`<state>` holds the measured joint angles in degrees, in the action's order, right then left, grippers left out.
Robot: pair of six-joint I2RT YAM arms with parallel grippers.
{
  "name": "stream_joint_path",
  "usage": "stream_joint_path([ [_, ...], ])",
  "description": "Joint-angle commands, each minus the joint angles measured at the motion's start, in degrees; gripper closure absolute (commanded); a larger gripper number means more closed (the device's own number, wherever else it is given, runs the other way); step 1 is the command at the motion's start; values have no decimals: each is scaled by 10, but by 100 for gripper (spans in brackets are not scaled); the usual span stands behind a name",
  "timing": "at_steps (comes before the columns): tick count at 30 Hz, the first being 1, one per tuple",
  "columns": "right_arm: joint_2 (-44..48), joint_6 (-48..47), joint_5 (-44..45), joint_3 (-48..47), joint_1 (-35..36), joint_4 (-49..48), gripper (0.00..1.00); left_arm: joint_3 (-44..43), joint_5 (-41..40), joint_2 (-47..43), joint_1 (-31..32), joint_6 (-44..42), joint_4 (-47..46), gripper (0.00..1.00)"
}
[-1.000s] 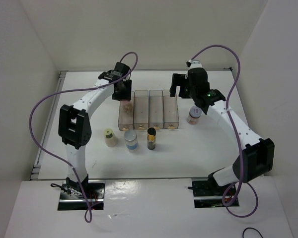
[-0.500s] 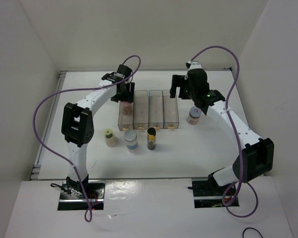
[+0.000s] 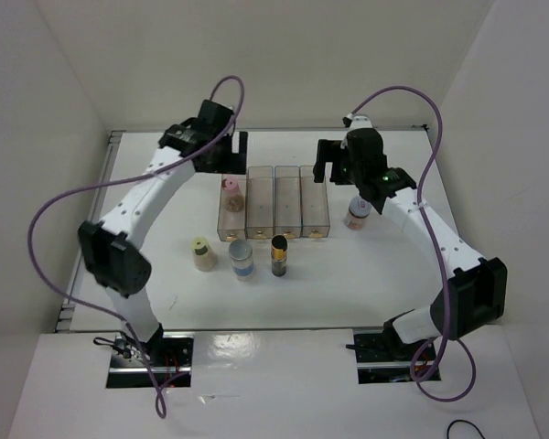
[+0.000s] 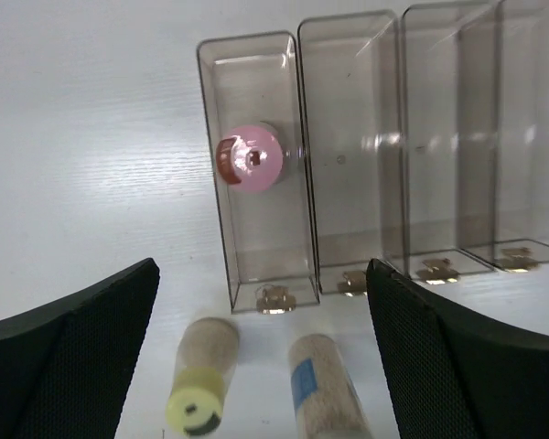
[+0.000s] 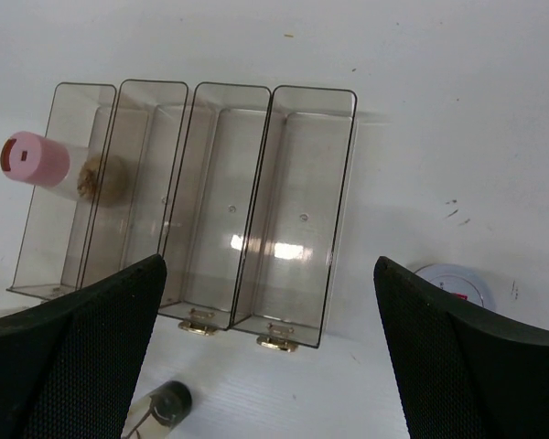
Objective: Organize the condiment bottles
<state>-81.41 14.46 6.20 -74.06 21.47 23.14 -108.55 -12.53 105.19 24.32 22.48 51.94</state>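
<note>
Overhead view from behind; two close wrist views.
Both wrist cameras face down onto the bins (image 4: 348,137), which all three views share.

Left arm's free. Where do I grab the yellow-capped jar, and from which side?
Likely from straight above, closing across the yellow-capped jar just below its cap: it stands upright, round, with a gap to the blue-labeled jar beside it.

No text can be read; the blue label (image 4: 302,377) on one jar (image 4: 337,416) is blurred.
</note>
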Motion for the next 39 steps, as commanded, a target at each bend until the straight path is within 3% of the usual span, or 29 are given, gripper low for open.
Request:
stream_joint_path([
  [1, 41, -1, -12, 22, -8, -16, 2, 30, -6, -151, -2, 32, 23, 0],
  [10, 63, 4, -23, 39, -8, -16, 2, 316, -1, -259, -42, 114, 42, 0],
  [14, 69, 4, -29, 44, -8, -16, 2, 390, 25, -291, -42, 137, 18, 0],
  [33, 74, 9, -23, 50, -8, -11, 2, 458, 13, -242, -21, 143, -32, 1],
  [39, 69, 9, -23, 50, -8, -16, 2, 463, 13, -232, -21, 143, -37, 9],
])
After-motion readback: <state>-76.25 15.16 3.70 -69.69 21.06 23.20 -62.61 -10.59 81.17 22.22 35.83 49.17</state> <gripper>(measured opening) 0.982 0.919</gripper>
